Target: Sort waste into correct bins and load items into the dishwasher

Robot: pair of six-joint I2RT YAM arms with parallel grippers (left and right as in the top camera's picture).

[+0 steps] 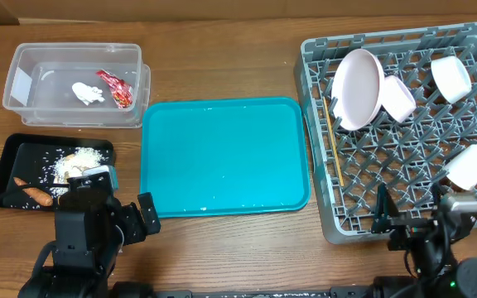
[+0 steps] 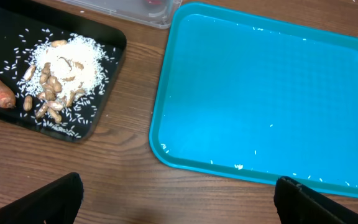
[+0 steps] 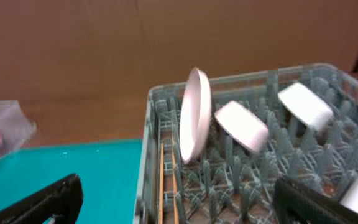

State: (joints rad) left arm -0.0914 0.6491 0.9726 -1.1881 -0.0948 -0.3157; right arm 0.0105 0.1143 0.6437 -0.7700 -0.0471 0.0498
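The grey dish rack (image 1: 404, 178) at the right holds an upright white plate (image 1: 357, 88), two white bowls (image 1: 397, 98) (image 1: 450, 78), a small cup (image 1: 470, 165) and two chopsticks (image 1: 333, 136) along its left side. The clear tub (image 1: 23, 62) holds a crumpled napkin (image 1: 87, 93) and red wrapper (image 1: 115, 88). The black tray (image 1: 15, 153) holds the carrot (image 1: 36, 194) and rice scraps (image 2: 73, 59). My left gripper (image 2: 176, 202) is open and empty above bare table. My right gripper (image 3: 176, 199) is open and empty at the rack's (image 3: 253, 162) front middle.
A teal tray (image 1: 226, 157) lies in the middle with a few stray rice grains on it; it also shows in the left wrist view (image 2: 260, 93). Peanuts (image 2: 51, 93) lie among the rice. Cardboard stands behind the table.
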